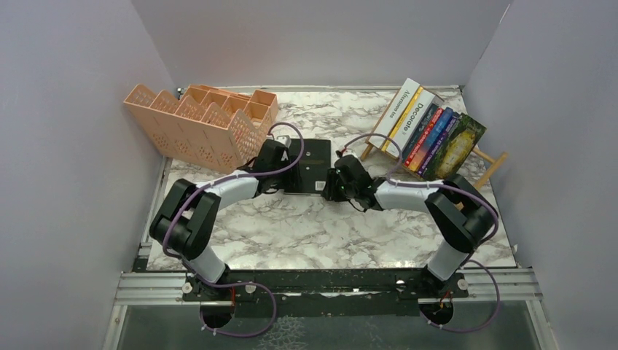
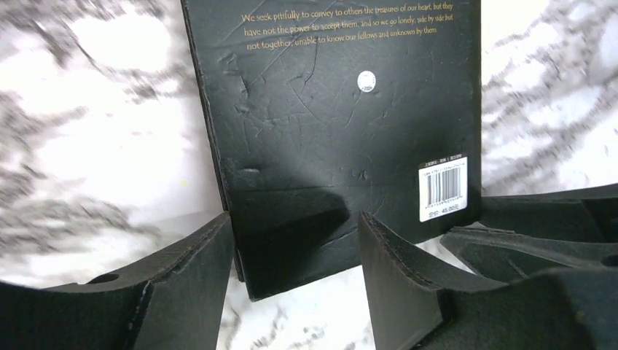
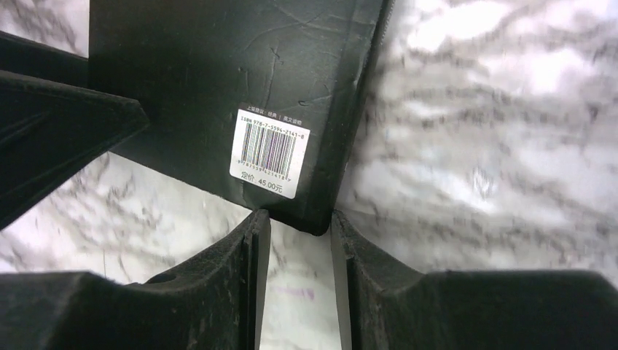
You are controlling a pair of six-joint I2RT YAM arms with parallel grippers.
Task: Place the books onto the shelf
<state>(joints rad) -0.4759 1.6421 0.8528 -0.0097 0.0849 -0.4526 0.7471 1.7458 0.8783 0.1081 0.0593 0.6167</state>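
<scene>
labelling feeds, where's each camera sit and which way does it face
top external: above, behind the bases, looking down on table, black book, shelf; both arms show
left wrist: from that wrist, down at the book's back cover; left claw shows
right wrist: from that wrist, down at its corner; right claw shows
both wrists share the barcode label

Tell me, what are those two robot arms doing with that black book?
They're tidying books onto the wooden shelf. Most of the books are already leaning there in a row. One black book lies flat on the marble table, and both arms are reaching for it. The left gripper is open, with its fingers spread around the book's near edge. The right gripper has the barcode corner between its fingers, but I can't tell if it's pinching yet.
</scene>
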